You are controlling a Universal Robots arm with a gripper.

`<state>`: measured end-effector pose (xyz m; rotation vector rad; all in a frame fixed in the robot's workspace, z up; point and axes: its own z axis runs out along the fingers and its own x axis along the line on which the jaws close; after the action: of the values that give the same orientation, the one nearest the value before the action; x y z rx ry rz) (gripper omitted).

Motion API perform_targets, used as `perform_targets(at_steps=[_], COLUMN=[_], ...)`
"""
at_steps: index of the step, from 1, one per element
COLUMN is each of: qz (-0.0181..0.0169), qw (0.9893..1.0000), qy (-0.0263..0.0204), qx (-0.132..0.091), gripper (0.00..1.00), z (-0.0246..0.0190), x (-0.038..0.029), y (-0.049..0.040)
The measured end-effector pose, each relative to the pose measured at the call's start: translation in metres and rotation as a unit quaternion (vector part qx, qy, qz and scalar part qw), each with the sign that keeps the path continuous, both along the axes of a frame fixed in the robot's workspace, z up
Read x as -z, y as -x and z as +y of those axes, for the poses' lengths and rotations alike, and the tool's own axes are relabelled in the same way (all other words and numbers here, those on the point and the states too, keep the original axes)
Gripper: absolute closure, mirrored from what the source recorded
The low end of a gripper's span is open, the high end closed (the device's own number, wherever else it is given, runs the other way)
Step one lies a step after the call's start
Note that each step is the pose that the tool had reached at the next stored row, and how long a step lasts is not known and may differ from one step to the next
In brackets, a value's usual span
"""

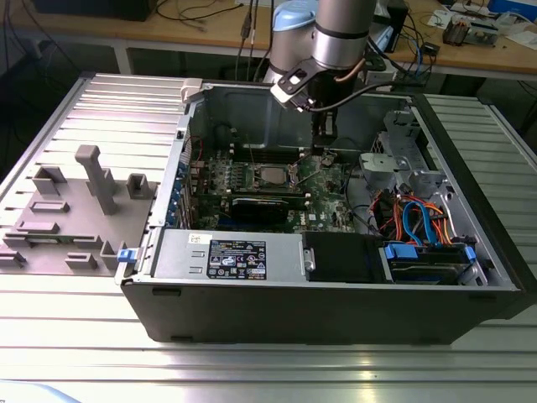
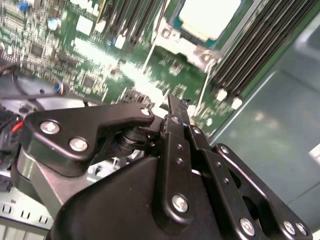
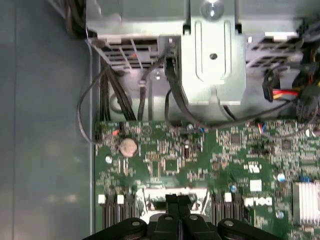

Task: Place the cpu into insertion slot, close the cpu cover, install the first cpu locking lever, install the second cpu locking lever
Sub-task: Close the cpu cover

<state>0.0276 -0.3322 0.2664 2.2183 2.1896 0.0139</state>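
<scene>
Open computer case with the end effector lowered inside. The black two-finger end effector [image 1: 322,147] [image 2: 172,103] [image 3: 177,201] hangs just above the green circuit board [image 1: 329,180] [image 3: 170,150]. Its fingers are drawn together, with nothing seen between them.

The small square cpu with a dull silver-grey top [image 1: 270,175] [image 2: 210,17] lies in the square insertion slot with a silver metal rim [image 2: 186,46]. It is near the end effector but apart from it, toward the exterior view's left. Whether the cover frame is down over the cpu cannot be told. Long black memory slots [image 2: 260,45] run beside the insertion slot.

The dark grey metal computer case [image 1: 252,311] rests on a ribbed silver metal table [image 1: 252,374]. A grey moulded fixture [image 1: 75,206] sits on the table, well apart from the end effector. Behind stands a pale wooden table [image 1: 201,29] strewn with cables.
</scene>
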Motion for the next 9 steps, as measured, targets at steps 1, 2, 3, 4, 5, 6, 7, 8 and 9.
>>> perform_targets(at_steps=[1,2,3,4,5,6,7,8,9], qz=[0.0000,0.0000,0.0000,0.0000,0.0000,0.0000,0.0000,0.0001,0.0003], qw=[1.0000,1.0000,1.0000,1.0000,1.0000,1.0000,1.0000,1.0000,1.0000], qy=[-0.0001,-0.0001,-0.0001,-0.0001,0.0000,-0.0001,-0.0001,-0.0001,0.0000], qx=[0.000,0.000,0.000,0.000,0.000,0.000,0.000,0.000,0.000], gripper=[0.89,0.89,0.89,0.89,0.89,0.89,0.89,0.89,0.89], z=[0.0000,0.0000,0.0001,0.0001,0.0000,0.0000,0.0000,0.0000,0.0000], x=[0.0003,0.0008,0.0016,0.0025,0.0037,0.0045,0.0055,0.0064,0.0079], y=[-0.0040,-0.0079,-0.0111,-0.0134,-0.0149,-0.0157,-0.0175,-0.0194,-0.0217])
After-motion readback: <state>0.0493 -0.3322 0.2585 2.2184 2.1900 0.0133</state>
